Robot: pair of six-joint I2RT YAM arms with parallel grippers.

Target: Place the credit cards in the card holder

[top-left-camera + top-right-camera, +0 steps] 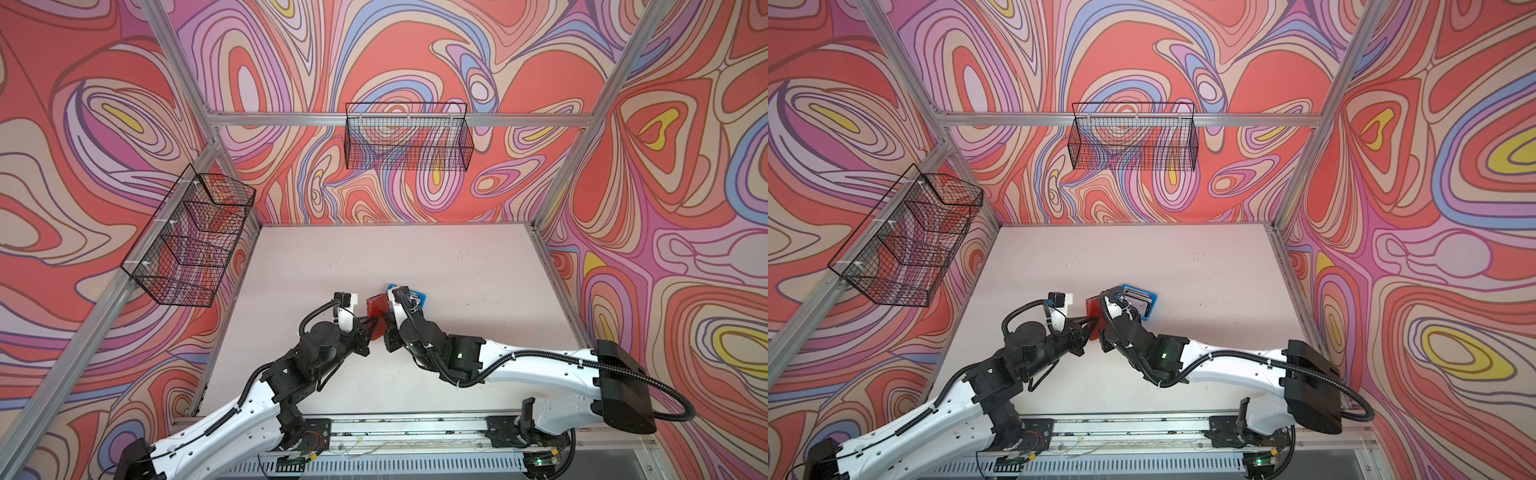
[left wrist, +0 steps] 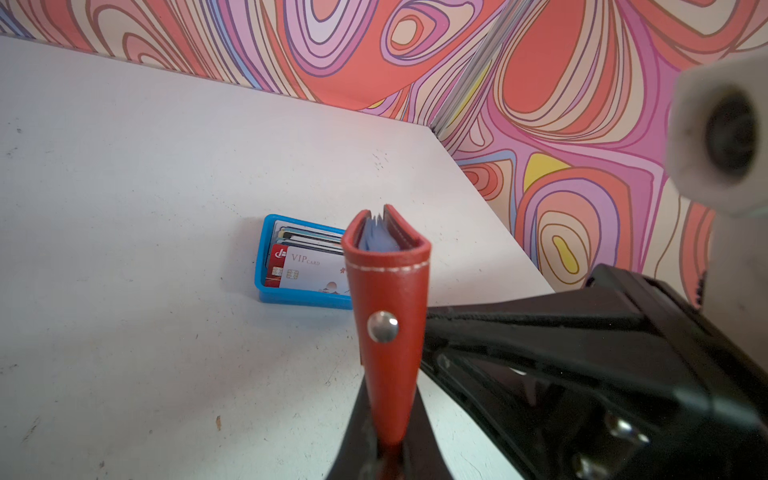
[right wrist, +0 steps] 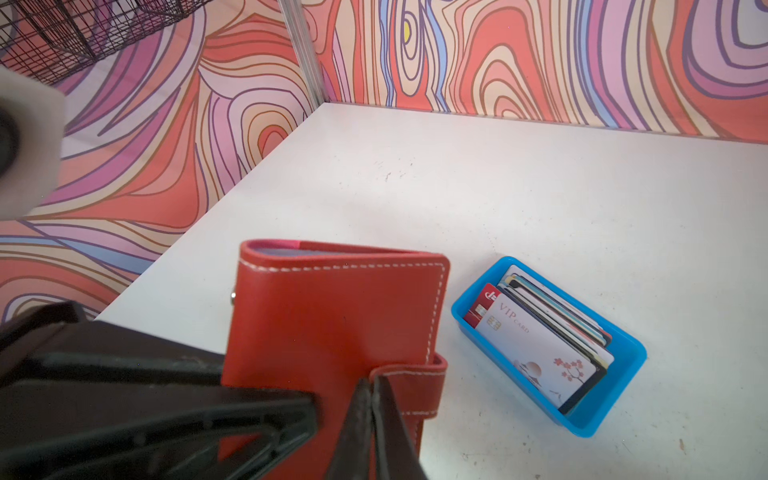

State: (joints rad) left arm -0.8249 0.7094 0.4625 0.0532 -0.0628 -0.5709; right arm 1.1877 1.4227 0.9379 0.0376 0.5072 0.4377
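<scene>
Left gripper [image 2: 380, 453]: jaws drawn in tight on the lower end of the card holder [image 2: 386, 291], which stands upright between the fingers with its stud facing the wrist.

Right gripper [image 3: 372, 399]: fingers pressed together with no gap showing. The tips sit at the edge of the snap tab [image 3: 411, 390], and I judge they are nipping it. Both hands meet at the holder, clear of the table [image 3: 540, 187].

Credit cards [image 3: 540, 345]: stacked on edge in the blue tray [image 3: 602, 419], beyond the right fingertips and off to one side, apart from the holder.

Handling, as I judge it:
- The holder is light, with soft, pliable leather-like covers that will flex under a pinch. Hold it by the spine end and pull the tab by its free edge.
- The cards are thin, stiff and slick. They are best taken one at a time by an exposed short edge.
</scene>
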